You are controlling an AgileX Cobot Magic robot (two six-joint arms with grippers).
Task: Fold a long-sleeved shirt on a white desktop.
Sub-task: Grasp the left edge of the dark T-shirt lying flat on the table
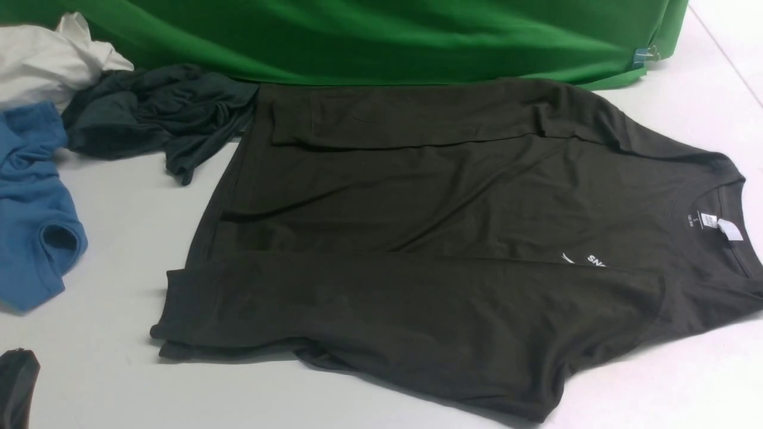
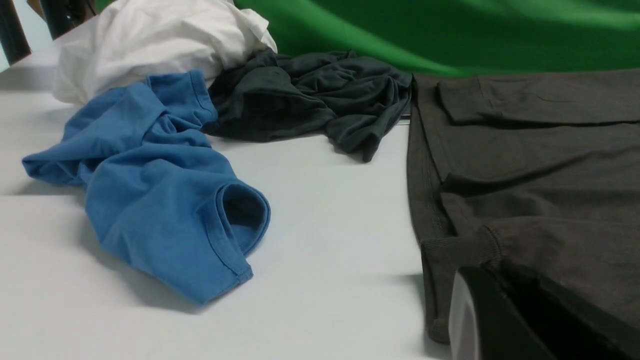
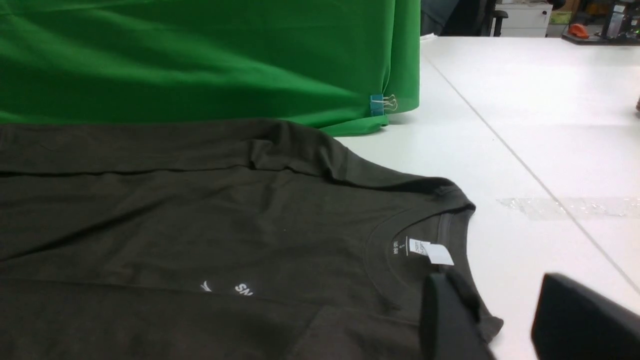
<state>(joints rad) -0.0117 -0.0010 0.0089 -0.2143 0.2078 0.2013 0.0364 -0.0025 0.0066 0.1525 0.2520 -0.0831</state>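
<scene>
Left wrist view: the left gripper point(image 2: 480, 300), jaws closed and empty, sits left of the long-sleeved shirt point(image 1: 453, 250). The shirt lies flat on the white desktop point(image 1: 119, 238) with its sleeves folded inward. The right gripper point(image 3: 502, 300) hovers beside its collar, jaws parted and empty.

Front view: set high, facing forward and down over the tabletop point(image 1: 107, 238) toward the green backdrop point(image 1: 381, 36). Left wrist view: low, close to the long-sleeved shirt point(image 1: 417, 238) at its hem end. Right wrist view: low, near its collar. Shared by all three: shirt and backdrop.
</scene>
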